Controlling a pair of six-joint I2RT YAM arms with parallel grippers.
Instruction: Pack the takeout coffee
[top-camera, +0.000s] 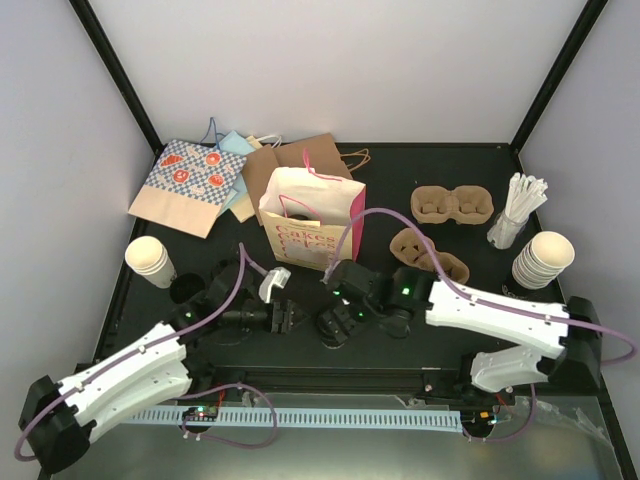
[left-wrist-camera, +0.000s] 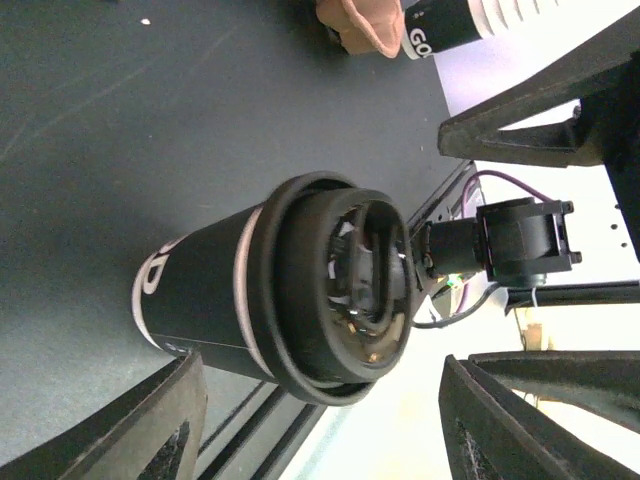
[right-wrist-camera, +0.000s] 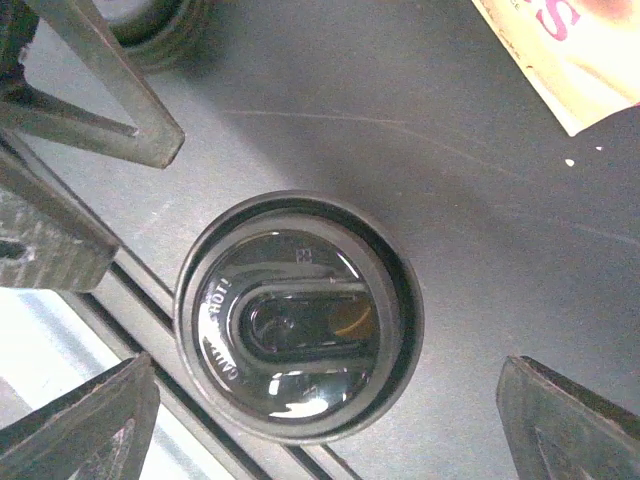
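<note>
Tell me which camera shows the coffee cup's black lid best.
Right wrist: it looks straight down on the lid, centred and large, its raised lettering visible. Left wrist shows it obliquely, on the cup. Top external barely shows it, small and dark.

Plain white walls (top-camera: 350, 60) fill the top, left and right of the top view. Two black posts (top-camera: 112, 70) slant from the upper corners down to the back corners of a matte black table (top-camera: 450, 165), which takes up the middle. Along the lower edge a white slotted duct (top-camera: 330, 415) runs above a grey surface (top-camera: 330, 455). The light is soft and even, with faint shadows.
</note>
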